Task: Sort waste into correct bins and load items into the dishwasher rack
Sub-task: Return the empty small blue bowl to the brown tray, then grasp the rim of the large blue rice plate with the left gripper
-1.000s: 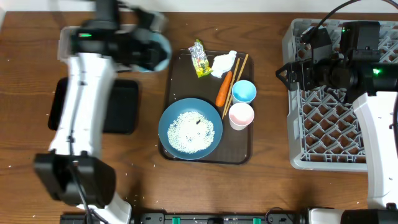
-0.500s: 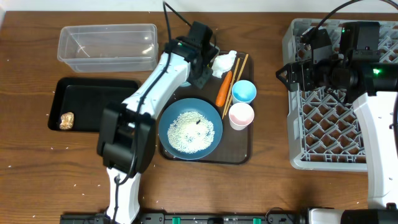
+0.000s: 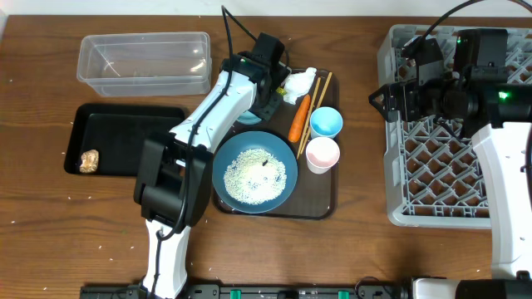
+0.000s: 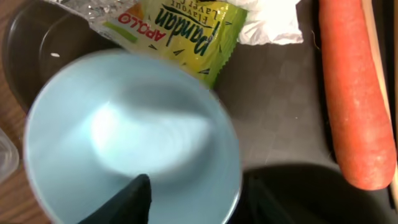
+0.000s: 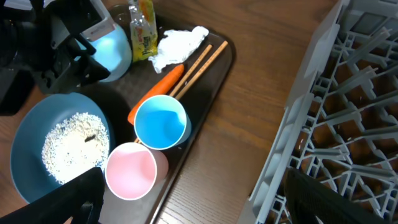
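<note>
A small light blue dish [image 4: 130,137] rests on the brown serving tray's [image 3: 324,199] left side. My left gripper [image 4: 199,185] stands open astride its rim, one finger inside the dish and one outside. Beside it lie the green-yellow foil wrapper [image 4: 180,31], the white tissue [image 3: 299,83], the carrot [image 3: 298,119] and the chopsticks [image 3: 316,104]. The big blue dish [image 3: 224,158] holds rice [image 3: 256,173]. A blue cup [image 3: 325,122] and a pink cup [image 3: 322,154] stand upright. My right gripper [image 5: 208,199] hangs open over the left edge of the grey rack [image 3: 440,166].
The clear tub [image 3: 145,62] stands at the back left. In front of it the black tray [image 3: 125,137] holds a brown lump [image 3: 88,161]. Stray rice grains dot the table near the front left.
A second ago my left arm held the small blue dish up beside the clear tub. It has brought the dish back onto the serving tray and the jaws have opened. The right arm is unmoved.
</note>
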Motion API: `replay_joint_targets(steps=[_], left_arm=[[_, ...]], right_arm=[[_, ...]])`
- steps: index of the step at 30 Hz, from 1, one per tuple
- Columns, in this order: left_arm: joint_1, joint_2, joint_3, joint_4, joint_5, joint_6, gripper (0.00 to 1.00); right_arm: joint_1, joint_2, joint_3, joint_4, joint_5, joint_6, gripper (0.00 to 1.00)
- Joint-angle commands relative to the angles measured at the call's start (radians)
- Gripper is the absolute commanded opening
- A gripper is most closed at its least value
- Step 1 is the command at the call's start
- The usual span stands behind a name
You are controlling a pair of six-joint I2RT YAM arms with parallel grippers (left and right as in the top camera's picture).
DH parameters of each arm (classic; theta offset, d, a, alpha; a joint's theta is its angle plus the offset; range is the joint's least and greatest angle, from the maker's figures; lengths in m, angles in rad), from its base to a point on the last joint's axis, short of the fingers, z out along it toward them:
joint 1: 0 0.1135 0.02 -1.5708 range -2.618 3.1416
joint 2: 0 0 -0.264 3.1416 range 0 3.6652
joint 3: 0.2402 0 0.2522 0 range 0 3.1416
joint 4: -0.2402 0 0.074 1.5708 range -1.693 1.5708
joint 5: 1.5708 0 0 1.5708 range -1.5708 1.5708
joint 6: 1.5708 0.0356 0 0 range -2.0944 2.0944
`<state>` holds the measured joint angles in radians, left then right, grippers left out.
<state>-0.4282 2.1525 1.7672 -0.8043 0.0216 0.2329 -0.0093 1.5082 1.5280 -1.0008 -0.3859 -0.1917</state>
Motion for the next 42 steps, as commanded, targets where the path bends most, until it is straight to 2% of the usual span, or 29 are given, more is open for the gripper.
replay_joint_targets(steps=[1,5,12,17,20,25,31,42], left_arm=[[-0.001,-0.016,0.001,-0.01,-0.007,-0.004,0.55],[0.0,-0.082,0.022,-0.067,-0.007,-0.023,0.58],[-0.053,-0.302,0.039,-0.252,0.035,-0.029,0.69],[-0.132,-0.321,0.021,-0.403,0.148,-0.028,0.7],[-0.198,-0.307,-0.051,-0.446,0.162,-0.024,0.72],[-0.314,-0.304,-0.215,-0.381,0.162,-0.025,0.73],[-0.422,-0.303,-0.375,-0.211,0.11,-0.026,0.74],[-0.436,-0.299,-0.539,0.008,-0.021,-0.066,0.74]], right_arm=[[-0.003,0.002,0.022,0.001,-0.007,0.003,0.86],[-0.003,0.002,0.022,-0.002,-0.007,0.003,0.86],[-0.003,0.002,0.022,-0.002,-0.007,0.003,0.86],[-0.003,0.002,0.022,-0.005,-0.007,0.003,0.86],[-0.003,0.002,0.021,-0.013,-0.007,0.003,0.87],[-0.003,0.005,0.016,-0.017,0.003,0.003,0.87],[-0.003,0.023,0.012,-0.039,0.005,0.003,0.86],[-0.003,0.027,0.012,-0.059,0.004,0.004,0.86]])
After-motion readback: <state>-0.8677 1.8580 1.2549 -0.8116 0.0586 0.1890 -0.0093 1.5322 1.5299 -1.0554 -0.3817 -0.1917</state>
